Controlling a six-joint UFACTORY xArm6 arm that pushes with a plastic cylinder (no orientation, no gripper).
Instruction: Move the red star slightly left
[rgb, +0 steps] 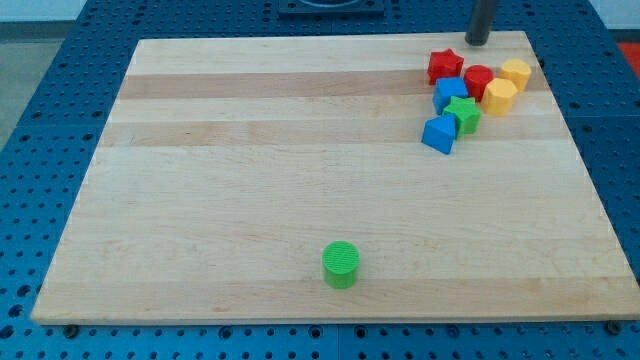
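Here, most of the frame is filled by a pale wooden board (300, 180), which is laid on a blue perforated table (40, 120) seen around its edges. At the upper right of the frame, the dark rod is seen coming down from the top edge, and my tip (476, 42) is placed on the board near its far edge, just above and to the right of the red star (445, 66), apart from it. No gripper is carried by the arm, so nothing is held; the blocks are only pushed by the tip.

A tight cluster of blocks is gathered in the upper right. The red star is found at the cluster's upper left. Just right of it a second red block (478, 80) is set, its shape unclear. Two yellow blocks are placed further right, one (516, 72) above the other (499, 97). Below the star a blue block (450, 94) is seen, with a green star (463, 114) beside it and a second blue block (439, 133) lowest.

Well apart, at the lower middle of the frame, a green cylinder (341, 264) is stood alone.
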